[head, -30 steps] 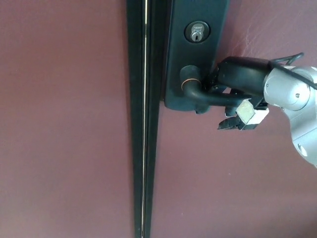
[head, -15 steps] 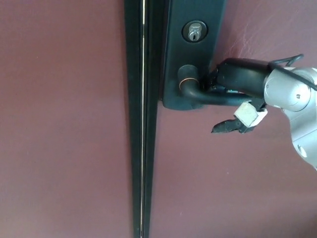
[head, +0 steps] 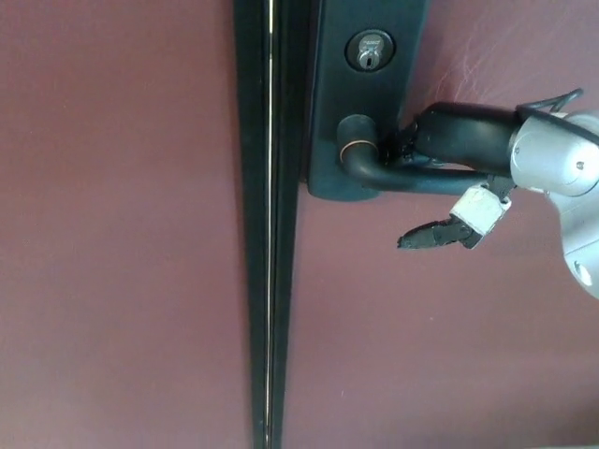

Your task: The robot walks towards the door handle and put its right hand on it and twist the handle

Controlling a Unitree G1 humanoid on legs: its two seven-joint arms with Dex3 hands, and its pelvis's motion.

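the door handle (head: 412, 178) is a dark lever on a dark backplate (head: 360, 103) set against the left edge of the maroon door (head: 449, 355), right beside the black strip (head: 271, 281) that runs down the door's edge. a keyhole cylinder (head: 371, 50) sits above the lever's pivot on the same plate. from that pivot the lever bends and runs out to the right, its long axis close to level, pointing toward the robot's right arm.

the right hand (head: 447, 164) comes in from the door's right side and lies along that same axis, its dark upper part resting on top of the lever's outer stretch. one black finger (head: 426, 238) with a pale taped segment hangs apart below the lever, not touching it, so the hand reads as lying on the handle from above rather than wrapped around it; whether the hidden fingers close behind the bar cannot be told.

the left hand is nowhere to be seen, so the right one alone is placed for the job. since the hand sits out toward the lever's free end, well off the pivot, pressing down there would likely rotate the handle. the loose lower finger suggests the hold could slip.
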